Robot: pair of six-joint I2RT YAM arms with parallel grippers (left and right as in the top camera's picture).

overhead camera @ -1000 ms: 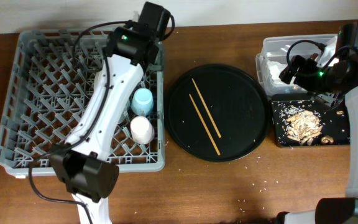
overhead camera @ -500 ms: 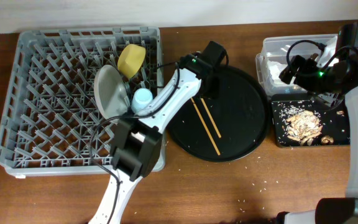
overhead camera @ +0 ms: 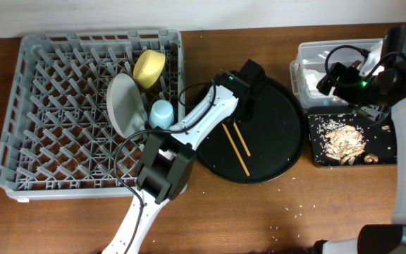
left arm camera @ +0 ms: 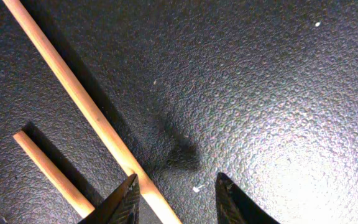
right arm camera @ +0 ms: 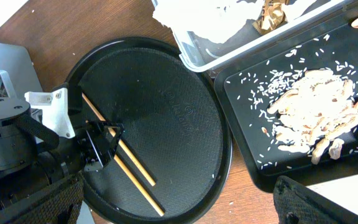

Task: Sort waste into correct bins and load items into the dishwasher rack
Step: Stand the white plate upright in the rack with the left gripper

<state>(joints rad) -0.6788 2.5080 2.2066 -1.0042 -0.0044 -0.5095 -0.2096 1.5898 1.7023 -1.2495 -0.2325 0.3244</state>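
Observation:
Two wooden chopsticks [overhead camera: 237, 143] lie on the round black tray [overhead camera: 277, 134]. My left gripper [overhead camera: 241, 104] is low over their upper ends. In the left wrist view it is open [left arm camera: 176, 179], with the longer chopstick [left arm camera: 79, 99] running between its fingertips and the other chopstick [left arm camera: 48, 171] just outside. The grey rack [overhead camera: 41, 106] holds the yellow bowl [overhead camera: 149, 67], grey plate [overhead camera: 124, 106] and light-blue cup [overhead camera: 162, 113]. The white cup is hidden. My right gripper [overhead camera: 328, 77] is open and empty [right arm camera: 176, 183], above the clear tub [overhead camera: 330, 48].
The clear tub holds the white napkin [right arm camera: 191, 15]. The shallow black tray [overhead camera: 316, 154] holds brown scraps [overhead camera: 345, 141] and scattered rice [right arm camera: 278, 81]. A few rice grains lie on the wooden table [overhead camera: 298, 208] in front of the trays.
My left arm swung from over the rack to the round tray and came down at the chopsticks, uncovering the bowl and plate. The right arm has not moved.

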